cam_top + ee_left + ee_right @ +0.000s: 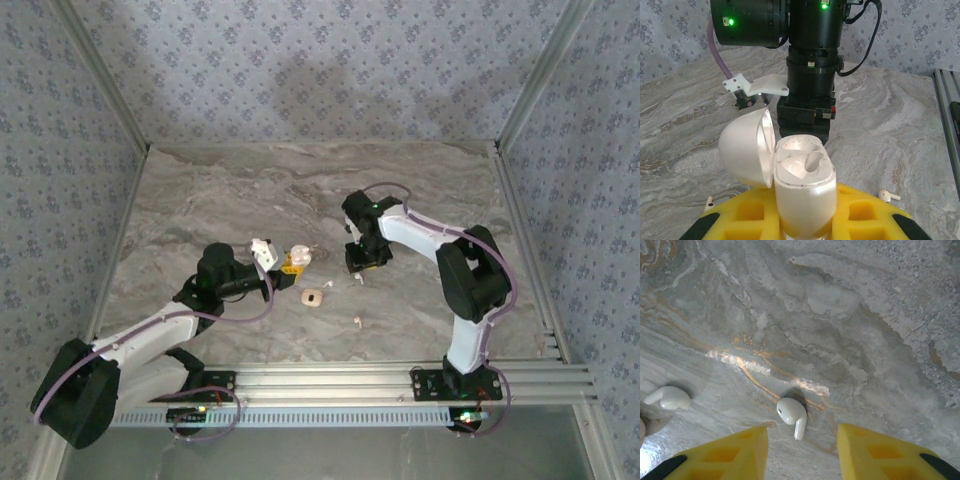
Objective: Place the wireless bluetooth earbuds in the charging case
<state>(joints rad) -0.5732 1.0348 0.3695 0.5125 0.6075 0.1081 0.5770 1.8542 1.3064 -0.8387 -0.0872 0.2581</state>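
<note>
White earbud (792,415) lies on marble tabletop (865,315), just ahead of right claw (801,430), centred between its spread yellow fingers (740,450), untouched. Stem points back into gap, across closing line; second earbud (670,397) lies aside. Right arm nearer. Left claw (805,215) pinches open charging case (802,185).

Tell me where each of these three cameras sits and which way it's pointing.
Top external: above and behind the bases, looking down at the marble table; the left arm and right arm show.
Left wrist: faces the right arm across the table; the left gripper clamps the open charging case.
Right wrist: looks down at an earbud between the open right gripper tips.
Shared: top and left wrist both show the charging case.
</note>
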